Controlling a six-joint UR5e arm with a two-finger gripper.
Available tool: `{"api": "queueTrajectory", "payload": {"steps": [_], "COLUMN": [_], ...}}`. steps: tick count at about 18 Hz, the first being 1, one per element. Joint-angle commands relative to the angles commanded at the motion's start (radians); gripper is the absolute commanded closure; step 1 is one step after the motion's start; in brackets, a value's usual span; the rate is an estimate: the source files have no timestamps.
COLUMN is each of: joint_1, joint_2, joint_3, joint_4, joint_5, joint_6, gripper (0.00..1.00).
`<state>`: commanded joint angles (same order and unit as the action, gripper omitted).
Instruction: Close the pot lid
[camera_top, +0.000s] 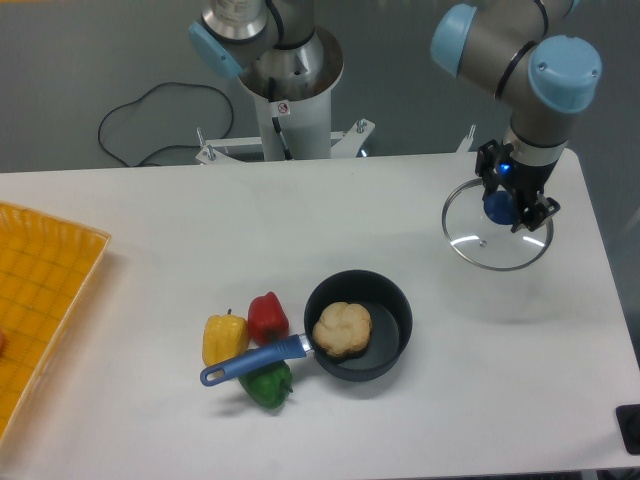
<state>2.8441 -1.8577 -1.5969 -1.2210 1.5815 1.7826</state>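
Note:
The pot is a small dark grey saucepan at the table's front middle, its blue handle pointing left, with a pale bread roll inside. At the right of the table, the lid is a clear glass disc with a metal rim. It hangs well above the surface. My gripper reaches down from above and is shut on the lid's blue knob. The lid is well to the right of and behind the pot.
Yellow, red and green peppers lie against the pot handle. An orange tray lies at the left edge. A second robot base and a black cable stand behind the table.

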Motion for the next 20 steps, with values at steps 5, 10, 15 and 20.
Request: {"api": "queueTrajectory", "payload": {"steps": [5,10,15,20], "joint_1": [-0.032,-0.084,-0.170,-0.255], "joint_2": [0.002,-0.002,-0.005,-0.028], "joint_3": [0.003,0.006,0.006,0.006], "joint_4": [0.000,0.002,0.005,0.012], "joint_5": [-0.002,0.000,0.006,-0.002], "joint_6": [-0.026,-0.077,-0.147,-0.229], "gripper": [0.42,0.42,0.41,0.41]}}
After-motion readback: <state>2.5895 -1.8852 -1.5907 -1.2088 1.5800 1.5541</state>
